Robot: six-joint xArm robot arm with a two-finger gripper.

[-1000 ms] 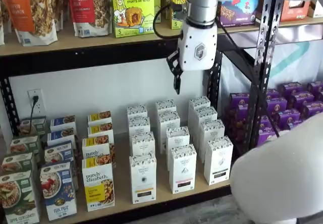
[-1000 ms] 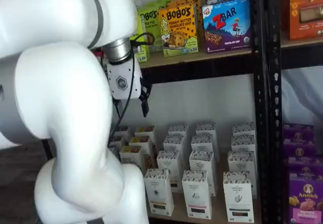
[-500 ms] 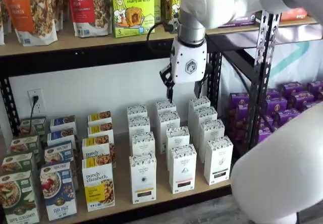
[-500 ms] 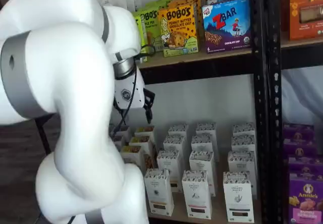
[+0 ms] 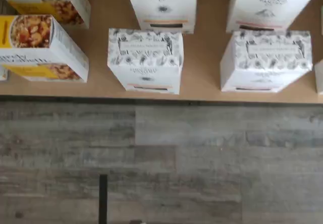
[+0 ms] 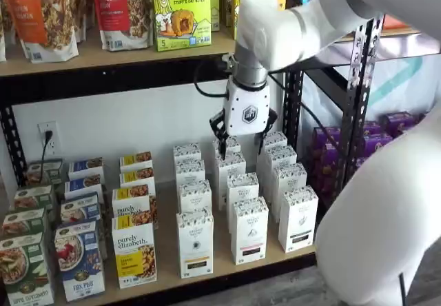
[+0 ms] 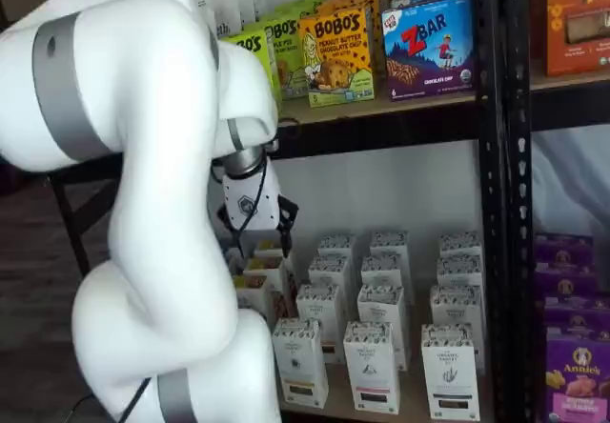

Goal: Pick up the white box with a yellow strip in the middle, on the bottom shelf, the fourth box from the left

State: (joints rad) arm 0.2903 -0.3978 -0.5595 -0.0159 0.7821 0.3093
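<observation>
Approach step: tool [image 6: 240, 143] spread, empty, above floor in front of shelf.
Next: down and in toward front-row white box [image 6: 195, 242] on bottom shelf [image 6: 227, 268].

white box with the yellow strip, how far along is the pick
Done: the arm has the claw in front of the bottom shelf, hanging above the floor. In hand: nothing; the fingers stand apart and empty. Left: the white box stands untouched at the front of its row, so the claw must go in toward the shelf and down, close on it and lift it.
</observation>
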